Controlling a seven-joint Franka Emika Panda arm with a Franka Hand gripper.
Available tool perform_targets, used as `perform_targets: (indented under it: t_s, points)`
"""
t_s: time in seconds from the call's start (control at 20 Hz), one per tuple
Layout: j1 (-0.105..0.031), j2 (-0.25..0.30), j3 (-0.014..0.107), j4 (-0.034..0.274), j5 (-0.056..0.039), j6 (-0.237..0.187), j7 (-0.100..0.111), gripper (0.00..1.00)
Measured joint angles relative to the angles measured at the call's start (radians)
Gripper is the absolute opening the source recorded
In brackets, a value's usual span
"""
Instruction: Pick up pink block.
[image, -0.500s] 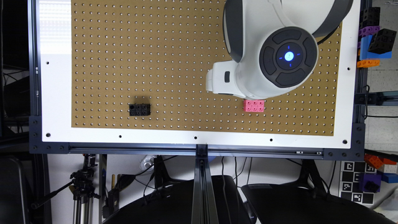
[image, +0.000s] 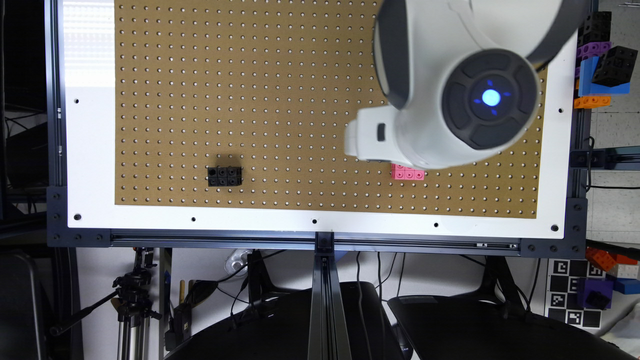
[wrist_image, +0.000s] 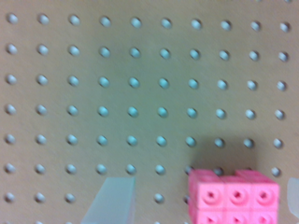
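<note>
From the exterior view's left, a small black plastic brick of linked cubes (image: 225, 176) sits well apart from my claw (image: 370, 142), with a broad run of bare brown perforated pegboard (image: 250, 100) between us and plenty of room there to move. The board's white border (image: 90, 150) and the dark metal frame rail (image: 320, 240) lie well outside my claw. My white claw hangs over the board, and the small bright pink plastic brick of linked cubes with round holes (image: 408, 173) lies flat on the pegboard just beneath its edge, partly hidden by my white arm (image: 450, 90). In the wrist view my two translucent fingers (wrist_image: 110, 200) stand wide apart, one on each side of the pink brick (wrist_image: 233, 196), neither touching it; the gap is roomier on one side. Farther to the exterior view's right, past the border, stacked coloured cubes (image: 597, 55) stand beside the frame. I can read no writing anywhere.
</note>
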Motion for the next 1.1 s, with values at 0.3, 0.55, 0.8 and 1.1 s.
perform_targets:
  t_s: [0.3, 0.55, 0.8, 1.1]
  points:
    - [0.001, 0.109, 0.009, 0.141, 0.0, -0.022, 0.001, 1.0]
    - [0.004, 0.115, 0.014, 0.154, 0.0, -0.031, 0.005, 1.0]
    - [0.004, 0.138, 0.014, 0.154, -0.0001, -0.024, 0.005, 1.0]
    - [0.005, 0.201, 0.014, 0.165, -0.0006, 0.018, 0.005, 1.0]
